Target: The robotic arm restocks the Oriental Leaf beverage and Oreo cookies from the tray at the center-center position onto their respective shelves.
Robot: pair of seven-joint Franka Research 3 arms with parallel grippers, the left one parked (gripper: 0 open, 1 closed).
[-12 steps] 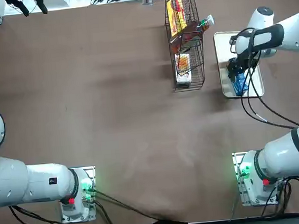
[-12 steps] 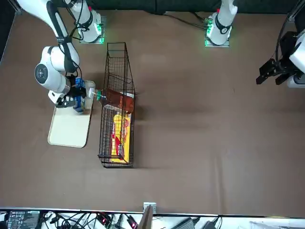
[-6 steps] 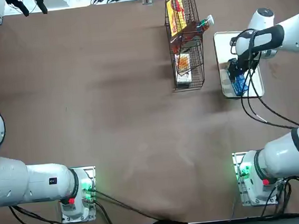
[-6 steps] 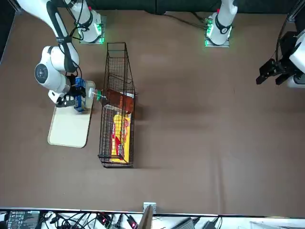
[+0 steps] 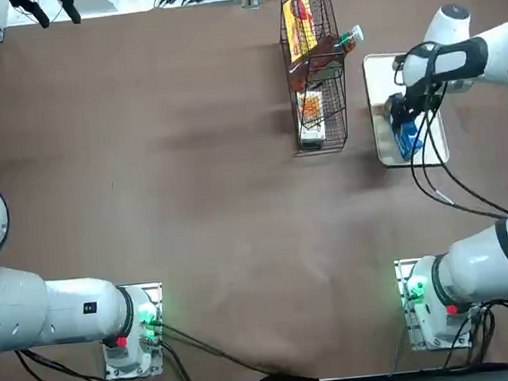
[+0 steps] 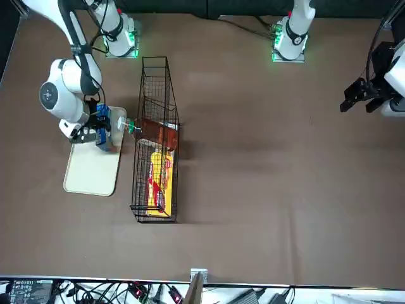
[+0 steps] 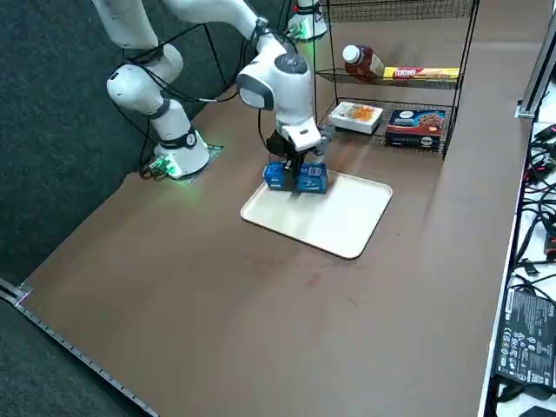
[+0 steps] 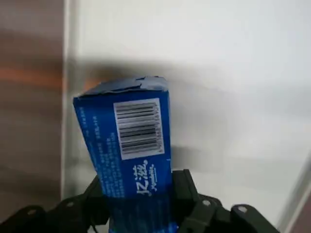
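I have the right claw (image 7: 295, 174) closed on the Oreo cookies (image 7: 311, 178) over the tray (image 7: 346, 217). The bottle (image 7: 361, 62) lies on the rack (image 7: 395, 82). Current step: pickup. Next, I judge: lift clear.

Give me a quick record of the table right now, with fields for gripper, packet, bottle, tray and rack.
Right gripper: at the tray's near end, fingers closed on the blue packet
Blue packet: between the fingers
Tea bottle: lying on a rack tier, white cap toward the tray's side
Tray: flat on the table, beside the rack
Rack: also holds yellow packet
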